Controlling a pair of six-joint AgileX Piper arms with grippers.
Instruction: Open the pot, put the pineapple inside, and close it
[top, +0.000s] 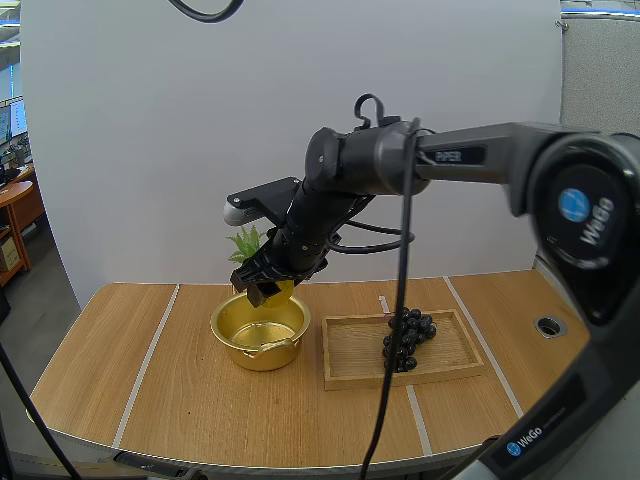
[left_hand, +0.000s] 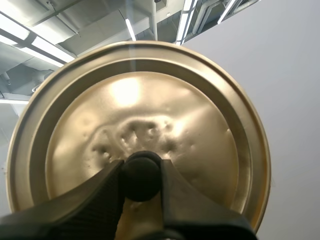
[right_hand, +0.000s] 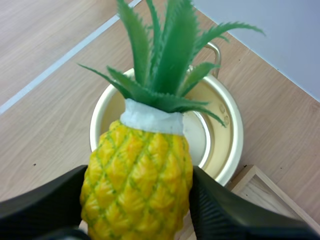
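Right, left side first. The left gripper (left_hand: 141, 176) is pinching the black knob (left_hand: 142, 166) of the gold lid (left_hand: 150, 110) between its tips. The lid is held up off the table (top: 150, 385), so the opening step looks done.

The pot (top: 262, 358) is open and sits left of the table's middle, nearer the far edge than the near one. I can't make out anything inside it.

The right gripper (top: 264, 287) hangs just above the pot's mouth with its fingers closed on the body of the pineapple (top: 247, 243), one on each flank.

Key relation:
- The fruit is over the pot, not in it.
- Its long axis is tilted. The crown points up and toward the table's far-left corner, and the yellow end is lowest, over the rim.
- From the right wrist view, the pineapple (right_hand: 137, 185) lines up with the pot (right_hand: 233, 131), and the leaves reach across the opening.

My read is that the next move is mostly a straight drop, then release. The risk is the crown catching the far rim because of the tilt.

The right arm has the pineapple and the left has the lid, so closing falls to the left.

Further right, the wooden tray (top: 350, 352) sits just beside the pot. Dark grapes (top: 408, 338) lie toward its right end, out of the way.
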